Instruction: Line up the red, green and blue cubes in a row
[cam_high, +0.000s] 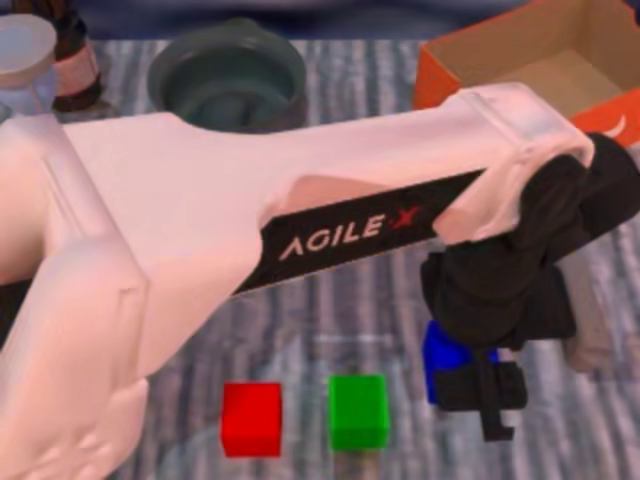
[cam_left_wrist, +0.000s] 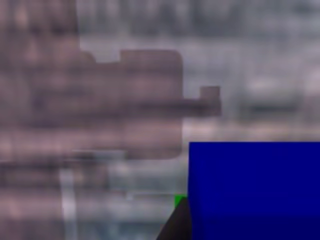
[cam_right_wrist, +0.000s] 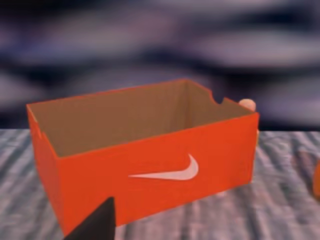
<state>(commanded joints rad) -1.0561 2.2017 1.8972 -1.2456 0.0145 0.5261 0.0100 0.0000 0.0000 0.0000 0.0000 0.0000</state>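
Our left arm stretches across the table, its left gripper (cam_high: 478, 385) down over the blue cube (cam_high: 445, 362) with fingers seemingly clasping it, just right of the green cube (cam_high: 358, 411) and red cube (cam_high: 251, 419), while the open orange box (cam_right_wrist: 150, 150) sits empty behind.

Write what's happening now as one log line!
left gripper | over blue cube | red cube, green cube in row | right arm unseen
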